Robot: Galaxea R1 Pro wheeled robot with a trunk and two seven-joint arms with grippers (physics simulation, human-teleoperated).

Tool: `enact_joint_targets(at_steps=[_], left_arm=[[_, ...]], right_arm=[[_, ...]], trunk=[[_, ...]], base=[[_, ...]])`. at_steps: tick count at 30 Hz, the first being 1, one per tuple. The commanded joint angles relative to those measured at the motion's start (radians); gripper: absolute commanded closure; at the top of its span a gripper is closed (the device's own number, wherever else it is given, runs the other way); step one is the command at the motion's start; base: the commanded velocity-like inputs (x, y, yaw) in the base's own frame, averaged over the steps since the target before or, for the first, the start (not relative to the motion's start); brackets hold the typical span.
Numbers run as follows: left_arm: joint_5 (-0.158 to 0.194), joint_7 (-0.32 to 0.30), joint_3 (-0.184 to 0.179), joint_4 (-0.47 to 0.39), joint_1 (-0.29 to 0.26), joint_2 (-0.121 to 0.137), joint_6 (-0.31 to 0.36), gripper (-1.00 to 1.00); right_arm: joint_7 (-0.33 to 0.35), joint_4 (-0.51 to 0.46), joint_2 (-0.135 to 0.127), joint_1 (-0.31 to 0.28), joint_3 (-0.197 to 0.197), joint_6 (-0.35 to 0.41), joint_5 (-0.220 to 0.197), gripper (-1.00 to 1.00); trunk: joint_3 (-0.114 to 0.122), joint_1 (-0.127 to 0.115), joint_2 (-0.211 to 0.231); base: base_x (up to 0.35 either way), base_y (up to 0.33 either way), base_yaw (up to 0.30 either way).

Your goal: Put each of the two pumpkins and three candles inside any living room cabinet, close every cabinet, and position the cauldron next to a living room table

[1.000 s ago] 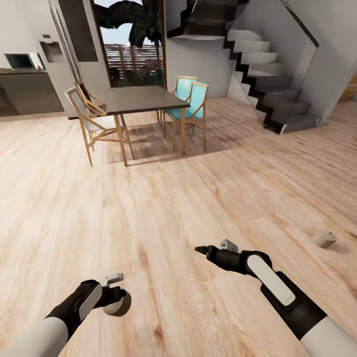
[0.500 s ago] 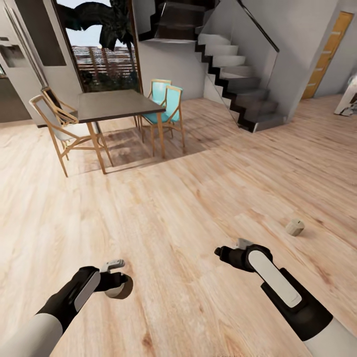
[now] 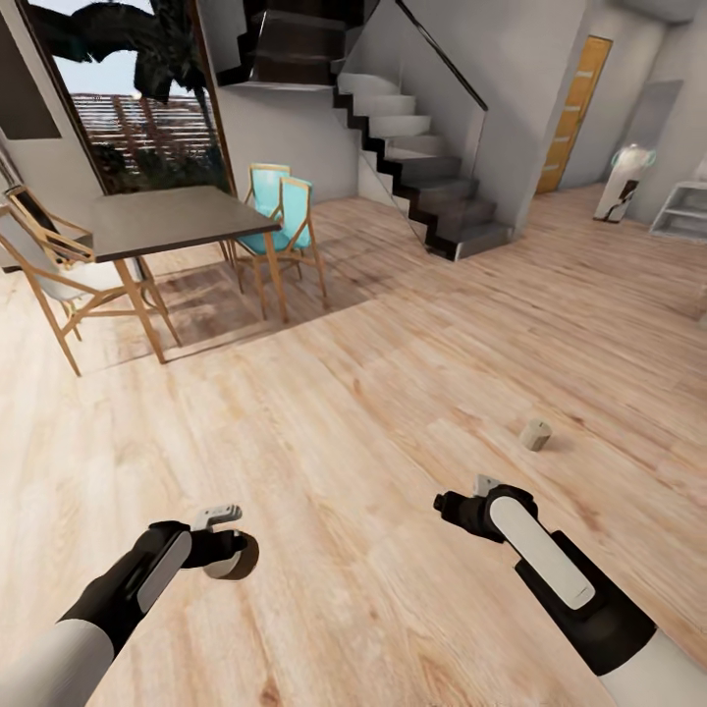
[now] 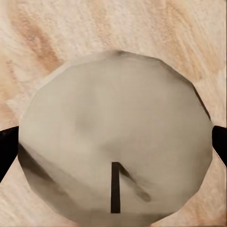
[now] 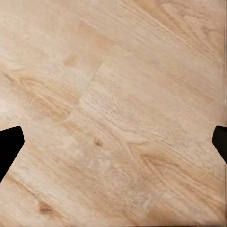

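A stubby pale grey-white candle [image 3: 239, 563] sits in my left gripper [image 3: 232, 556], low over the wood floor at the head view's lower left. Up close in the left wrist view, the candle [image 4: 113, 118] shows its rounded top and dark wick between the two black fingertips [image 4: 7, 146]. My left gripper [image 4: 113, 142] is shut on it. A second candle [image 3: 535, 434] lies on the floor ahead and to the right of my right gripper [image 3: 449, 505]. My right gripper [image 5: 113, 142] is open over bare floorboards, its fingertips [image 5: 9, 142] spread wide apart.
A dark-topped dining table [image 3: 157, 221] with wooden chairs [image 3: 59, 265] and two teal chairs [image 3: 280, 211] stands at the far left. A staircase [image 3: 422, 167] rises behind it. An orange door [image 3: 574, 113] and a white shelf [image 3: 682, 211] are at the far right.
The whole view has swung to the right, so the table, the stairs and the floor candle have shifted left in the picture. My left gripper still holds its candle; both arms keep about the same pose.
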Motion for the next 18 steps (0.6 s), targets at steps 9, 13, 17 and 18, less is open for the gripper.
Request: enact_joint_targets(at_steps=[9, 13, 17, 18], left_arm=[[0.013, 0.008, -0.003, -0.002, 0.000, 0.002, 0.003, 1.00], [0.019, 0.003, -0.003, 0.000, 0.000, 0.003, 0.003, 1.00], [0.020, 0.001, -0.003, 0.000, 0.000, 0.004, 0.002, 1.00], [0.020, 0.000, -0.003, 0.001, 0.000, 0.004, 0.001, 1.00]], right_arm=[[-0.006, 0.001, 0.000, -0.001, 0.001, 0.007, -0.005, -1.00], [-0.004, 0.001, 0.000, -0.001, 0.001, 0.007, -0.005, -1.00], [0.000, 0.001, 0.000, -0.001, 0.001, 0.007, -0.006, -1.00], [0.002, 0.001, 0.000, -0.001, 0.001, 0.007, -0.006, -1.00]], trunk=[[0.012, -0.016, 0.028], [0.012, -0.016, 0.028], [0.012, -0.016, 0.028], [0.012, -0.016, 0.028]], base=[[0.000, 0.000, -0.259], [0.000, 0.000, -0.264], [0.014, 0.000, -0.264], [0.118, 0.000, -0.264]])
